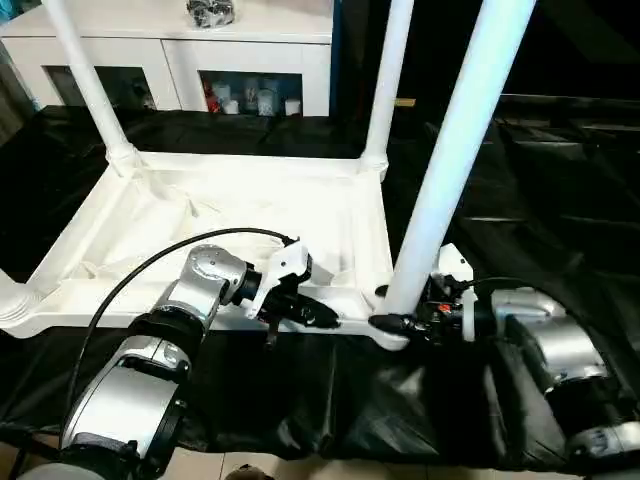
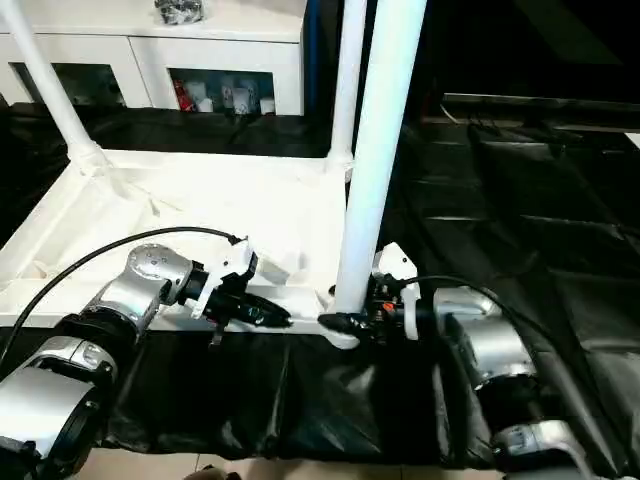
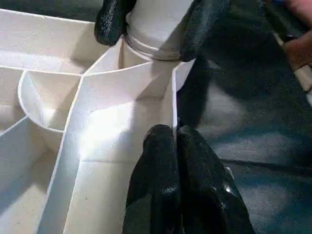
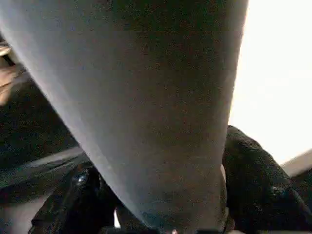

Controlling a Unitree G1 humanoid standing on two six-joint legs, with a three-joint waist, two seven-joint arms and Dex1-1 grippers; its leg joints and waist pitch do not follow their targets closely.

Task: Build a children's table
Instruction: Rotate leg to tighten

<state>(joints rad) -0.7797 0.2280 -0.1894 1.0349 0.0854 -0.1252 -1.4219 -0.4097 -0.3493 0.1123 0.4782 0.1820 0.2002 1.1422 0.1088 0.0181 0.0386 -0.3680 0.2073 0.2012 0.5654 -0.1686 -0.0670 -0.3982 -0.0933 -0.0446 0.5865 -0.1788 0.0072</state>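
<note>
The white tabletop (image 1: 250, 165) lies upside down on a black cloth, ribbed underside up. Legs stand in its far-left socket (image 1: 85, 75) and far-right socket (image 1: 388, 80). A third leg (image 1: 450, 150) rises from the near-right corner. My right gripper (image 1: 385, 325) is shut around the base of that leg, with one black finger on each side (image 3: 109, 22); the right wrist view has the leg (image 4: 146, 107) between them. My left gripper (image 3: 174, 134) is shut on the tabletop's near rim (image 3: 173, 97), just left of that corner.
A white cabinet (image 1: 170, 50) with glass doors stands behind the cloth. The black cloth (image 1: 540, 180) stretches to the right of the tabletop. What looks like a person's hand (image 3: 298, 48) is well away from the near-right corner.
</note>
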